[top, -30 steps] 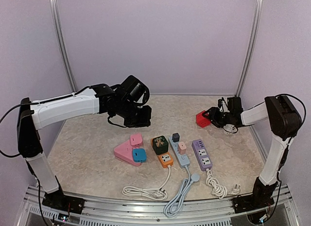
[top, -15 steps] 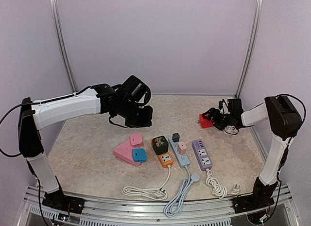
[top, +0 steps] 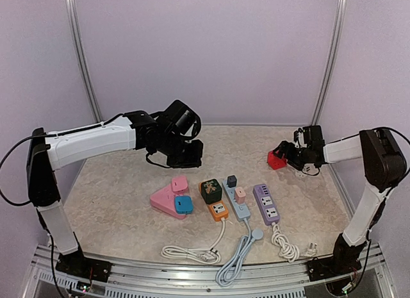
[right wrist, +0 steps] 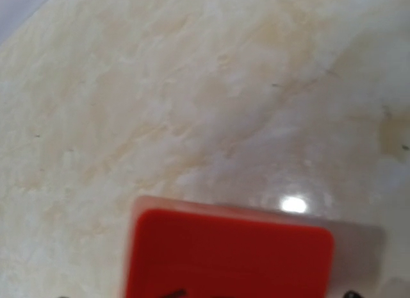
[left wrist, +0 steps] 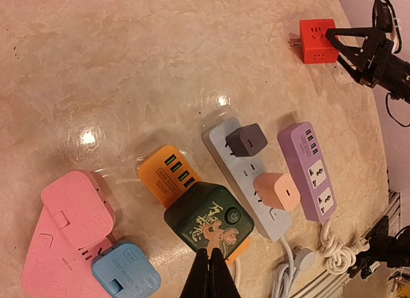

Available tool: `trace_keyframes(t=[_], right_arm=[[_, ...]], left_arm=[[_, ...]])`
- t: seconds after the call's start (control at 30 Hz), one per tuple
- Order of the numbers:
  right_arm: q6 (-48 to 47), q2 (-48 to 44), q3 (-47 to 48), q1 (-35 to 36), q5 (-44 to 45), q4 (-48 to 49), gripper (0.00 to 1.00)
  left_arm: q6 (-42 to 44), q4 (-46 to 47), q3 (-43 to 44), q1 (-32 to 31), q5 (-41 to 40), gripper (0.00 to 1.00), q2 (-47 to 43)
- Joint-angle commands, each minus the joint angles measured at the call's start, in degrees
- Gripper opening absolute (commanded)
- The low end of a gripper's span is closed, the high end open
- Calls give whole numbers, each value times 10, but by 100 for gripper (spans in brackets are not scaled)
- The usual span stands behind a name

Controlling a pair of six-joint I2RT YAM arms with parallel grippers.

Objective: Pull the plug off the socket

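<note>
Lab robot cell: plain lilac walls [top: 211,54], metal corner posts [top: 79,54], marble-look tabletop [top: 109,208], aluminium base rail [top: 192,275].

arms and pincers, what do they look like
Both the left arm and right arm have white links with black joints and thin black cables alongside. The left pincer and right pincer are black with slim tapering fingers.

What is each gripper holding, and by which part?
The right gripper holds nothing, open beside the red cube plug at its edge nearest that arm; the left gripper is shut on nothing.
</note>
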Motion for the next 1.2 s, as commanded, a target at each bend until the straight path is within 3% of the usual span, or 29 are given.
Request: trace_keyframes(t=[0.0,0.4,0.8,1.17], right_arm=[[-29,-16,9,-6,43,-58,89],[-48,-42,6,-6,98,-110,88],[-63,-64,12,-5,94,-131,74],[-97,-150,16,98,146,-223,73]], left_arm=[[9,0,19,-2,8,0,16],[11,1,17,-1,9,0,19],[15,4,13,-1,9,0,22],[14,17,6,6,25,0,26]])
